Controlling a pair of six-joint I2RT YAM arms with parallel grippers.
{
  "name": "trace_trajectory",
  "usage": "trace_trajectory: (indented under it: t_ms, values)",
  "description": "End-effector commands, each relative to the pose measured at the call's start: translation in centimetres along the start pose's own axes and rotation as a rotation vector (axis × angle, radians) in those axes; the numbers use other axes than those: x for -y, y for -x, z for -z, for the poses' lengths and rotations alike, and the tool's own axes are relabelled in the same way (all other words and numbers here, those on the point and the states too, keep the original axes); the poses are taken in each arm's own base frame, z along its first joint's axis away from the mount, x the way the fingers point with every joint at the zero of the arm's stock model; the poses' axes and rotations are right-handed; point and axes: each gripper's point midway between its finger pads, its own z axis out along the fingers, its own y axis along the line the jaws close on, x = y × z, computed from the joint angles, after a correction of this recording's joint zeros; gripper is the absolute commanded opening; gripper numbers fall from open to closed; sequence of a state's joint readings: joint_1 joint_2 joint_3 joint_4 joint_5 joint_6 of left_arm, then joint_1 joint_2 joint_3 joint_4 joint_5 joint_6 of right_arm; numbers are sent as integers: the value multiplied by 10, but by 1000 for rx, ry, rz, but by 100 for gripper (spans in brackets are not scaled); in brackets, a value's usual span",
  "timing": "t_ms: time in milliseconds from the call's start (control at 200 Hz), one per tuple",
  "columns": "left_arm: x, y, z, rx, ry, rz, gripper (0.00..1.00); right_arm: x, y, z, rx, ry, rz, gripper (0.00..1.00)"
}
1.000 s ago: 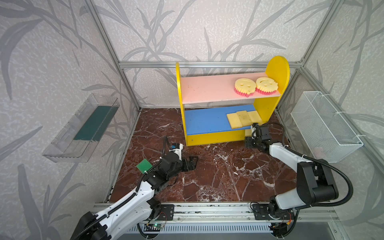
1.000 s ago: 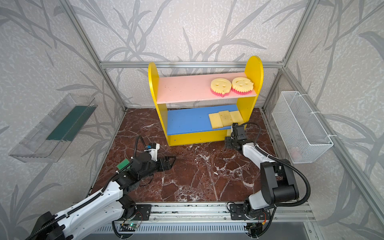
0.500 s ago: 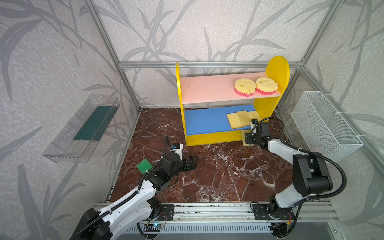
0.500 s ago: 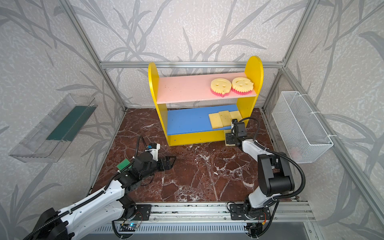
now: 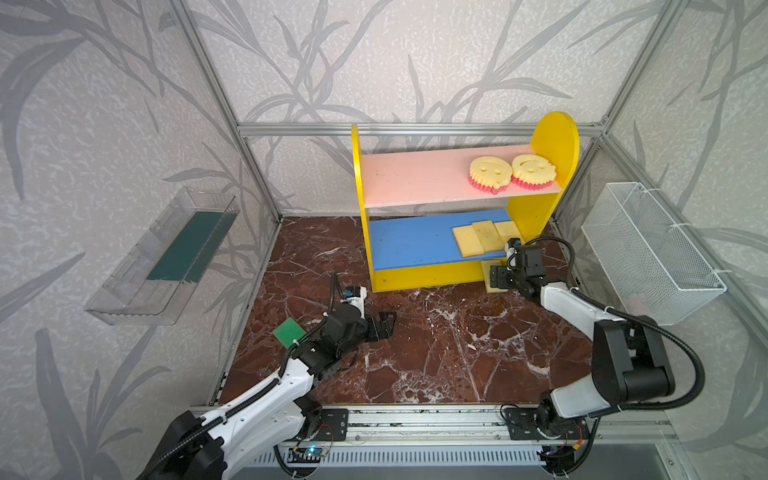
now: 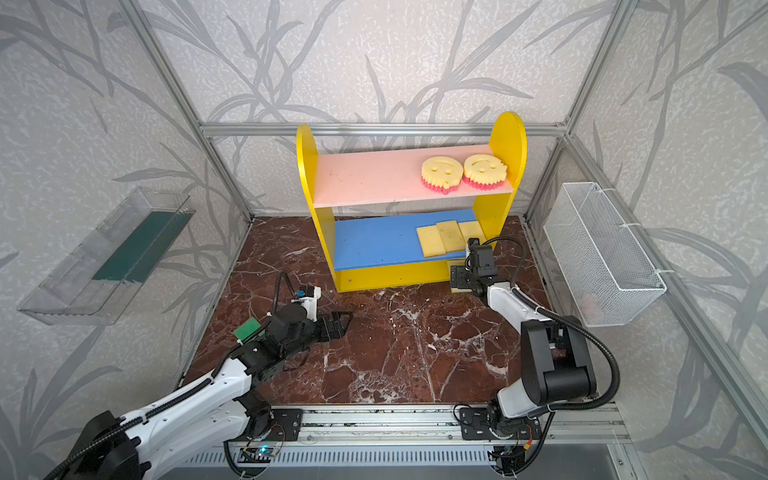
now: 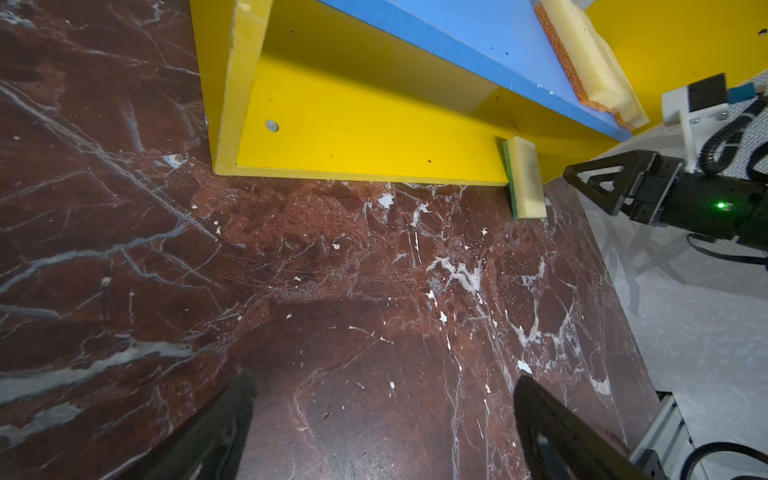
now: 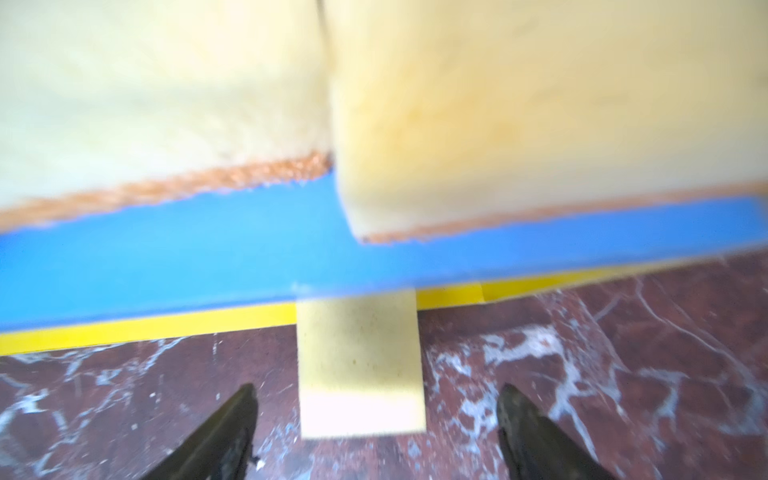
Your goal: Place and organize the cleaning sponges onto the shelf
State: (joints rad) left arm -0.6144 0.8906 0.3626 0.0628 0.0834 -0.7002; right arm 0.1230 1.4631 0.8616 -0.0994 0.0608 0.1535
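I found the right gripper (image 8: 377,387) spread wide, not touching the pale sponge (image 8: 359,353) lying on the floor (image 7: 374,291) against the shelf (image 5: 419,276); left gripper (image 7: 385,376) wide, empty.

The shelf (image 6: 505,137) stands at twelve o'clock on the marble floor (image 6: 395,353), with two smiley sponges (image 6: 441,173) side by side at the three o'clock end of its pink board (image 6: 365,176) and three pale yellow rectangles (image 6: 451,236) overlapping at the same end of the blue board (image 6: 374,245). Towards two o'clock the right gripper (image 6: 456,279) hangs low over a pale sponge (image 6: 455,263) lying at the shelf's foot. At nine o'clock the left gripper (image 6: 343,324) hovers, jaws spread around nothing, a green sponge (image 6: 246,328) just beside its arm.
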Motion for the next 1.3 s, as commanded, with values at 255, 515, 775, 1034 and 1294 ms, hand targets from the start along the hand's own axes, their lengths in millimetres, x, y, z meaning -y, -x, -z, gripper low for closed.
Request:
trace_trajectory:
  t_ms: [255, 515, 775, 1034, 1294]
  values:
    - [0, 5, 9, 39, -9, -6, 98, -16, -69, 36, -70, 180, -448, 31]
    - [-5, 0, 14, 41, -9, 9, 98, -35, -82, 15, -212, 350, -652, 0]
    - [-7, -3, 17, 39, -1, 18, 98, -36, -85, -15, -230, 371, -738, 0]
    - [-10, -2, 16, 40, 16, 14, 98, -27, -86, -35, -217, 343, -774, 0]
    - [-12, -2, 12, 34, 29, 16, 98, -16, -87, -54, -196, 339, -813, 0]
